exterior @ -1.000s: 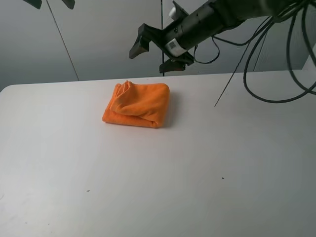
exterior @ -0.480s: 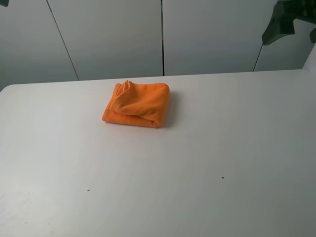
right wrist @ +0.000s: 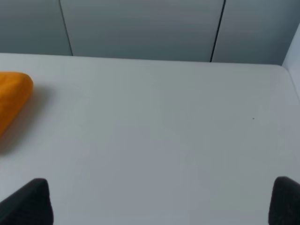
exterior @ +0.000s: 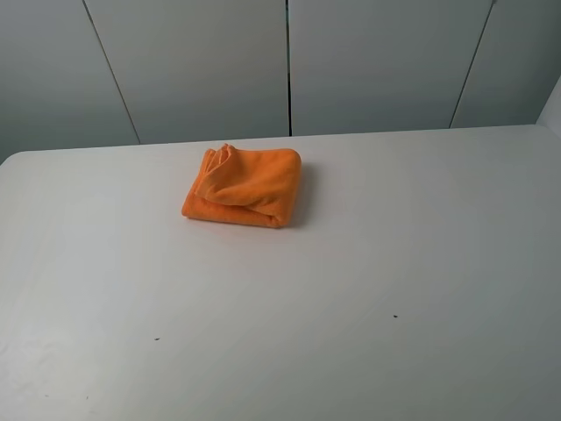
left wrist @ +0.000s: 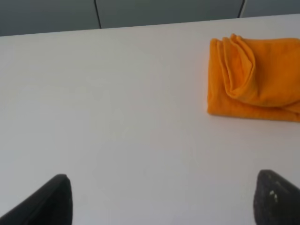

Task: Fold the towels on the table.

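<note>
The orange towel (exterior: 244, 186) lies folded into a thick small bundle on the far middle of the white table (exterior: 351, 289). It also shows in the left wrist view (left wrist: 253, 77) and, at its edge only, in the right wrist view (right wrist: 13, 96). Neither arm shows in the high view. My left gripper (left wrist: 161, 199) is open and empty over bare table, well short of the towel. My right gripper (right wrist: 161, 201) is open and empty over bare table to the towel's right. No band or label shows on the towel.
Grey wall panels (exterior: 289, 61) stand behind the table's far edge. A few tiny dark specks (exterior: 394, 317) mark the tabletop near the front.
The right arm, which hung above the towel a second ago, has pulled away to the right and left the high view. The towel has not moved.
</note>
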### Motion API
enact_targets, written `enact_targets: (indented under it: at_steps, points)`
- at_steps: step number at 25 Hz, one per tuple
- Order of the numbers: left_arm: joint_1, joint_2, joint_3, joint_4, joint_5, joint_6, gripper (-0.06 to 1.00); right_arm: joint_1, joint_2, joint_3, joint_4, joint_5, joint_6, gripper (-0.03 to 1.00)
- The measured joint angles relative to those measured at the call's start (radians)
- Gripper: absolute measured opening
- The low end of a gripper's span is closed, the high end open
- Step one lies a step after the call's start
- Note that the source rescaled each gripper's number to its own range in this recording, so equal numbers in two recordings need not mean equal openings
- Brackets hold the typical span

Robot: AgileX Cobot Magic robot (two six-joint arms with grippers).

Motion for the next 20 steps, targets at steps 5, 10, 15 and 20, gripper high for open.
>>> enact_targets:
  at_steps: [5,10,15,20]
  points:
    - [0.000,-0.278,0.139,0.080,0.064,-0.026,1.00,0.000,-0.215,0.016,-0.002,0.165,0.000,1.00]
    - [0.000,-0.546,0.237,0.133,0.121,-0.079,1.00,0.000,-0.336,0.019,-0.002,0.274,-0.011,1.00]
    - [-0.011,-0.619,0.302,0.137,0.192,-0.083,1.00,0.000,-0.390,0.055,0.030,0.273,-0.053,1.00]
    - [-0.022,-0.623,0.346,0.135,0.195,-0.083,1.00,0.000,-0.390,0.152,0.167,0.198,-0.157,1.00]
